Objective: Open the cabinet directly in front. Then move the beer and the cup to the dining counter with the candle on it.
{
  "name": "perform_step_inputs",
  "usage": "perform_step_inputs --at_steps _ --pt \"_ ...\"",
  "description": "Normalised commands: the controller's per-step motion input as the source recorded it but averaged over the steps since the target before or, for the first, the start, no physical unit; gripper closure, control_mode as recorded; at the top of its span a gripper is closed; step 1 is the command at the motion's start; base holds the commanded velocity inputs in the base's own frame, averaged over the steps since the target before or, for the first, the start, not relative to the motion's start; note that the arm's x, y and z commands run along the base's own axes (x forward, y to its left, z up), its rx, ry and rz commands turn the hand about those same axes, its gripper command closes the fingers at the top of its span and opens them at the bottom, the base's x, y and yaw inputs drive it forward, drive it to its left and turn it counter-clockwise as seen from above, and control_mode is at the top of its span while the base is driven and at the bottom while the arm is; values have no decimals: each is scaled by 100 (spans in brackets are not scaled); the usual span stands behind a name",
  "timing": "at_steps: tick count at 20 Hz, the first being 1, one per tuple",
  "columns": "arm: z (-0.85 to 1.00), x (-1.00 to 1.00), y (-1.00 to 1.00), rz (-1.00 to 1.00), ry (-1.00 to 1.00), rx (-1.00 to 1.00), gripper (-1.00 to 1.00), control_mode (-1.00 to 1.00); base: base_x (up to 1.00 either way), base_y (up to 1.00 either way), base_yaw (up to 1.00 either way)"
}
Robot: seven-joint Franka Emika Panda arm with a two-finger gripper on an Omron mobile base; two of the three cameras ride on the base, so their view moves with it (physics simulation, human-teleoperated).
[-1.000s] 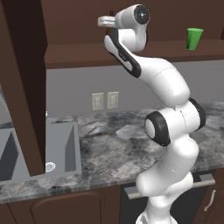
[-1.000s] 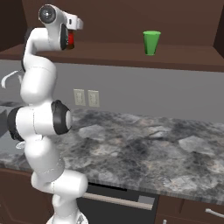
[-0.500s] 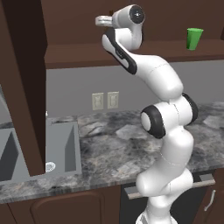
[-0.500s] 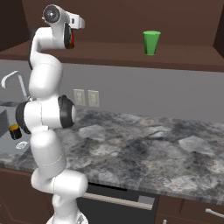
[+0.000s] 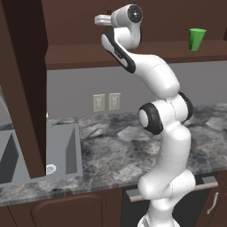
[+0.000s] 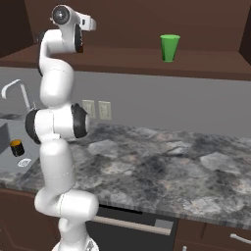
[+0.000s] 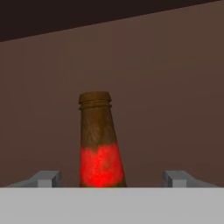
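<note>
1. The gripper (image 7: 105, 177) stands spread wide in the hand view, one fingertip (image 7: 46, 177) on each side of the beer (image 7: 99, 144) with clear gaps to the glass; it grips nothing yet.
2. The beer stands upright between the jaws, nearer the left finger in the hand view, its red label at fingertip level and its brown neck rising above. It is on the shelf inside the cabinet (image 5: 111, 55), whose door (image 5: 24, 88) hangs swung open at the left of the left base view.
3. Handling, as a judgement: the bottle is rigid glass, probably smooth and slippery, fairly light but breakable if it tips or drops. It is tall and narrow, so a nudge from one finger before the other could topple it.
4. The body around the label looks the best place to take hold, since the neck tapers and would let the pads slide. The jaws should close evenly and squarely.
5. The cup (image 6: 169, 47) stands upright further along the same shelf, well apart from the hand, untouched above the marbled worktop (image 6: 162, 171).
6. Against the earlier frames, the hand has pushed deeper toward the shelf and the elbow has shifted. In the right base view the red of the bottle, seen beside the hand before, is now covered by it. The cup has not moved.
</note>
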Motion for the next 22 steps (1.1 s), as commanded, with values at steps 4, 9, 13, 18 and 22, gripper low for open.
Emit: perform_step_inputs --at_steps 4,9,13,18,22 --pt "0 1 0 0 0 0 100 -100 0 0 0" --pt "0 -3 0 0 0 0 100 -100 0 0 0" --pt "0 -44 0 0 -6 0 100 -100 0 0 0" --pt "-10 -72 0 1 -13 0 100 -100 0 0 0" --pt "-80 -93 0 6 -29 0 100 -100 0 0 0"
